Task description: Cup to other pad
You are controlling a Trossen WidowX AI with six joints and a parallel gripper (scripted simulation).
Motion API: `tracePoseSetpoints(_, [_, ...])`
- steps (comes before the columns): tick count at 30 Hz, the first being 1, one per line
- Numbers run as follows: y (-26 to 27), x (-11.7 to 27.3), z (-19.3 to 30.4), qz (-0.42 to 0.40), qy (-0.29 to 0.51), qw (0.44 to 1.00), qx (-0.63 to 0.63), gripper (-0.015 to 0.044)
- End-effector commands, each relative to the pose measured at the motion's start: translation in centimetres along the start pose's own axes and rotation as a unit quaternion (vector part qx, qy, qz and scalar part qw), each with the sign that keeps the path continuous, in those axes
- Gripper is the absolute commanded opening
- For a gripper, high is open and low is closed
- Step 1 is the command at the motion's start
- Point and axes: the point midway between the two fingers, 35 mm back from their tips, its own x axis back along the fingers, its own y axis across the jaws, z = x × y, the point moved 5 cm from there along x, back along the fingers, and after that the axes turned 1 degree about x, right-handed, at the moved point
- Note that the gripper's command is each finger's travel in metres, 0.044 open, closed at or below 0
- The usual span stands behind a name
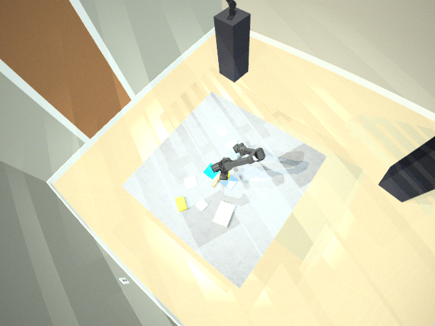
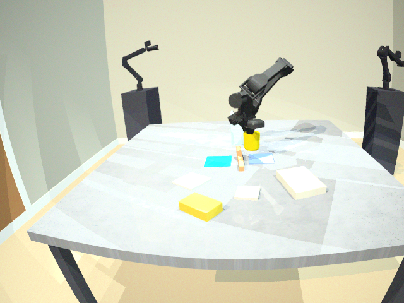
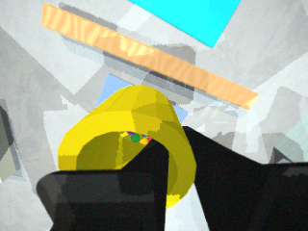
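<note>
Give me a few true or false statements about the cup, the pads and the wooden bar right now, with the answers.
1. The jaws grip the yellow cup by its rim. True.
2. The cup lies tipped over on the table. False: it is upright, lifted above the pale blue pad.
3. Marbles show inside the cup. True.
4. The wooden bar lies between the bright cyan pad and the pale blue pad. True.
5. The cup rests on the cyan pad. False: that pad is bare.
</note>
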Motion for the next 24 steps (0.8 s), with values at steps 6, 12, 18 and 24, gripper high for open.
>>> tracePoseSetpoints(6, [-0.6,0.1,-1.6,0.000,-0.004,1.000,0.005,0.0000])
tracePoseSetpoints(12, [-1.2,0.1,-2.6,0.000,-0.004,1.000,0.005,0.0000])
tracePoseSetpoints(18, [-1.7,0.2,-3.7,0.000,-0.004,1.000,0.005,0.0000])
tracePoseSetpoints(24, [-2.2,0.2,-4.7,0.001,-0.005,1.000,0.005,0.0000])
